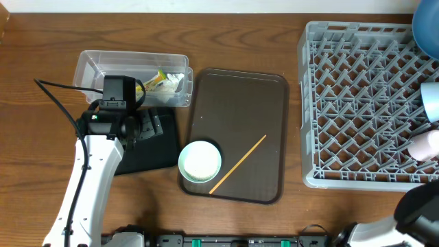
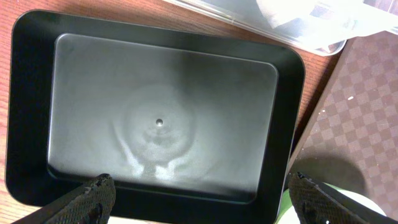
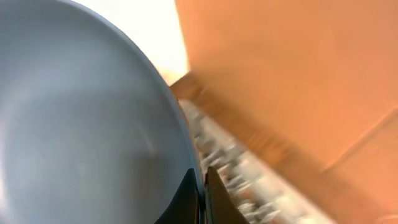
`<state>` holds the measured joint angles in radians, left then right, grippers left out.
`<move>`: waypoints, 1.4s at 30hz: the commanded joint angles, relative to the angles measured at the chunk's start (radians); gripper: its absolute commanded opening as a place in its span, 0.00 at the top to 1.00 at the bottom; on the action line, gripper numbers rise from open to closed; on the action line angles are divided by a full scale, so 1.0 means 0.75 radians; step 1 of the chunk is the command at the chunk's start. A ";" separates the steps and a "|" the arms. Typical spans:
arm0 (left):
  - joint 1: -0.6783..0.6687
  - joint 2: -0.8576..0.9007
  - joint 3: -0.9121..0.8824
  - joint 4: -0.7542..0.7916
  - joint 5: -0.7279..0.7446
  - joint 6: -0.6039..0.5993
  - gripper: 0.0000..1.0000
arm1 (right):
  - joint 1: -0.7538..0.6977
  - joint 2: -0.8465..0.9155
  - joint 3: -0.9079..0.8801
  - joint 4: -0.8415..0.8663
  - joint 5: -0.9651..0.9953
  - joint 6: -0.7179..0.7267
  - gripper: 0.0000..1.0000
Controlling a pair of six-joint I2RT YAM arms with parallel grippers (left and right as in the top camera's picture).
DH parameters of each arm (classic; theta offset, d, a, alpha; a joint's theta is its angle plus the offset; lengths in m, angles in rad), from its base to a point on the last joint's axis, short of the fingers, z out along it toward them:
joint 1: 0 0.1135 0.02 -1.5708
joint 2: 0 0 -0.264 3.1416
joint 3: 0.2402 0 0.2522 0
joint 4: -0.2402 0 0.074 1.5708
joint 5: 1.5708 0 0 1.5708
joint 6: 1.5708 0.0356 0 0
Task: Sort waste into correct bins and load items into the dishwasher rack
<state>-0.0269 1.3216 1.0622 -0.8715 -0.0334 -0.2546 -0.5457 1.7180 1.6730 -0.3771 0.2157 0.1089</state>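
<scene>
Light blue bowl (image 3: 81, 124), rim clamped between the closed fingers of the right gripper (image 3: 202, 190), held over the right edge of the dishwasher rack (image 1: 363, 103). Left gripper (image 2: 208, 208), fingers spread wide, hangs above the black bin (image 2: 289, 124); clear tub (image 1: 92, 65) just beyond, holding the snack wrapper (image 1: 161, 81).

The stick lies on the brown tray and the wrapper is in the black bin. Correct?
Not quite: the wrapper is in the clear tub, not the black bin, as the overhead view shows. The stick does lie on the brown tray.
</scene>
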 commanded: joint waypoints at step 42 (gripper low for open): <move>0.007 -0.019 0.003 -0.004 -0.016 0.004 0.08 | 0.404 0.328 0.020 0.358 0.792 -1.667 0.96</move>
<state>-0.0269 1.3216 1.0622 -0.8715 -0.0334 -0.2546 -0.2630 1.9392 1.6745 -0.1150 0.7555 -1.1282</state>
